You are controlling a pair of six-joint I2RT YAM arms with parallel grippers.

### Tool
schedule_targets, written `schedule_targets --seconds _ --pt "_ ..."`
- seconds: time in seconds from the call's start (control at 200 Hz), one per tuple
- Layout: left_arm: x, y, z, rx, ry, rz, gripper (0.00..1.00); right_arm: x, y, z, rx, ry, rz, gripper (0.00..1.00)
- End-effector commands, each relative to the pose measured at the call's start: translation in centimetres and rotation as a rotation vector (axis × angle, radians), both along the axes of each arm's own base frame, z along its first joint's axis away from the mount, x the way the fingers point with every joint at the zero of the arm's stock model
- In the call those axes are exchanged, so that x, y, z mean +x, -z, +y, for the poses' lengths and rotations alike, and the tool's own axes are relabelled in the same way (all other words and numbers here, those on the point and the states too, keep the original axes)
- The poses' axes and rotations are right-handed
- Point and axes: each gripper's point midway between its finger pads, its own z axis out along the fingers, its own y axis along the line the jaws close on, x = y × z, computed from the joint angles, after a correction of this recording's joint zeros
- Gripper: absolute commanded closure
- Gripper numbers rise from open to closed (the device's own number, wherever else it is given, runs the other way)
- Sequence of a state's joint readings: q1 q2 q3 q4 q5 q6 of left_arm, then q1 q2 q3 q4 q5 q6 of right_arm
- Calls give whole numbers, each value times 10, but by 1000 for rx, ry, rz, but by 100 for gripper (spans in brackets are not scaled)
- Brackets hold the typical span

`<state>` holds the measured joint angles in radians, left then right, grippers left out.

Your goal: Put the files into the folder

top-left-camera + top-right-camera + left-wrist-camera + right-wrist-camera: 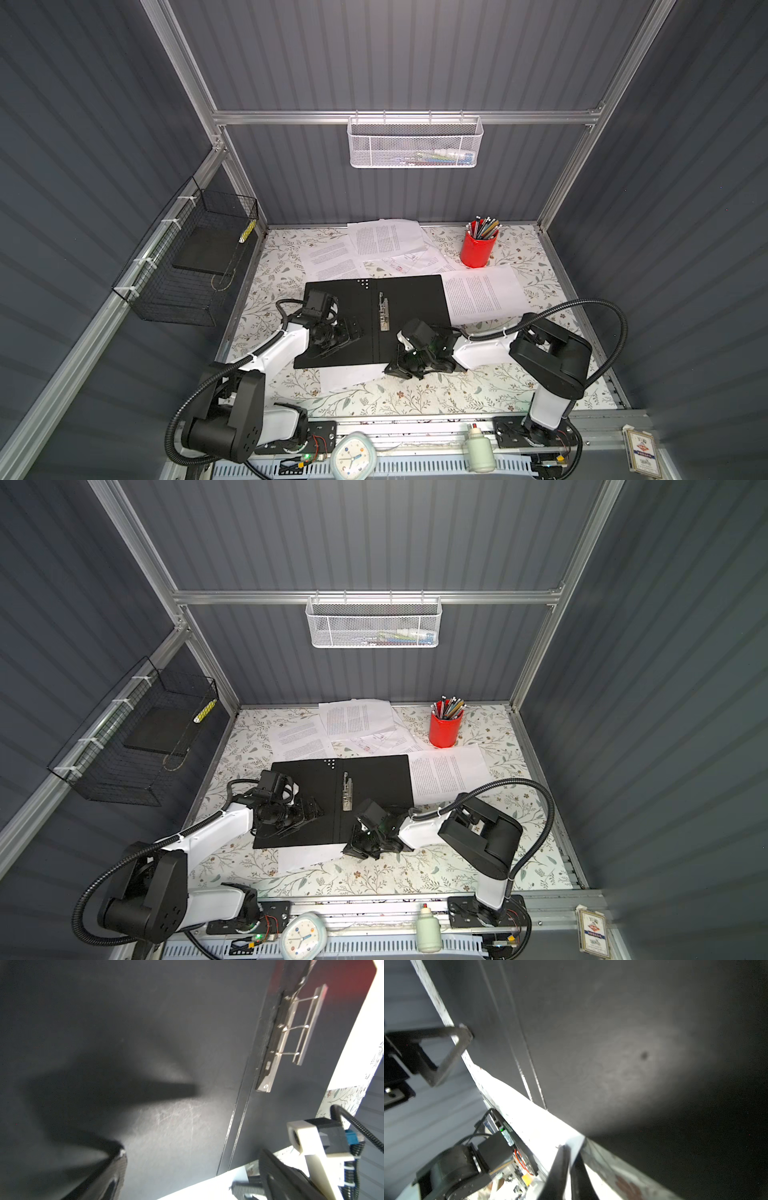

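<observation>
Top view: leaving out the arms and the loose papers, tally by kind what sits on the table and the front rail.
Folder: 1
Red pencil cup: 1
Clock: 1
Bottle: 1
Card box: 1
Total: 5

free: front mat (pixel 436 395) | obstacles: red cup (pixel 478 249) back right, spine clip (pixel 384 311)
</observation>
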<state>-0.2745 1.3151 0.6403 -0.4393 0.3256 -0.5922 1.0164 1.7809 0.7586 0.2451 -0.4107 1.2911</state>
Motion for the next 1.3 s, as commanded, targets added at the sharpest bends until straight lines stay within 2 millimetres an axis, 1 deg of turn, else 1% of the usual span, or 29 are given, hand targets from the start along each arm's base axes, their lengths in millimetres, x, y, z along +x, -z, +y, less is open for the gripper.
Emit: schedule_targets --seconds 0.0,0.11,0.21,0.315,0.395,0.495,0.565,0.63,0.74,0.845,0.97,1.05,1.12,1.201,1.296 --pt "-15 -1 6 29 -6 93 0 -3 -9 -5 -18 19 -9 95" --pt "7 -27 0 17 12 21 0 -3 -30 -6 -18 16 -16 98" --pt "22 -36 -1 33 17 -5 0 -5 -51 -7 -3 18 -15 100" --pt "38 -47 -6 23 20 -37 0 -4 -77 -10 11 22 -36 100" --pt "52 -58 -8 30 22 -61 0 -2 -98 -9 48 19 -47 100" --pt "67 -72 -10 33 20 -93 0 -6 -126 -8 105 9 -51 100" --pt "76 -78 -12 39 24 -108 0 -8 -143 -13 127 14 -72 100" --pt "84 -83 -12 48 35 -121 0 -8 -164 -19 154 25 -110 100" --pt "93 -91 -13 51 43 -144 0 0 -198 -32 178 34 -195 100" --pt "103 -107 -13 42 41 -177 0 16 -226 -46 201 53 -262 100" --pt "115 -136 -12 30 24 -242 0 48 -255 -68 223 98 -325 100" --pt "121 -151 -10 37 15 -278 0 67 -274 -83 223 118 -366 100" --pt "124 -158 -6 49 8 -303 0 87 -292 -98 209 143 -415 100" --pt "126 -160 0 52 -2 -304 0 109 -308 -112 223 167 -450 100" --pt "130 -162 5 54 -16 -308 0 138 -321 -127 222 198 -479 100"
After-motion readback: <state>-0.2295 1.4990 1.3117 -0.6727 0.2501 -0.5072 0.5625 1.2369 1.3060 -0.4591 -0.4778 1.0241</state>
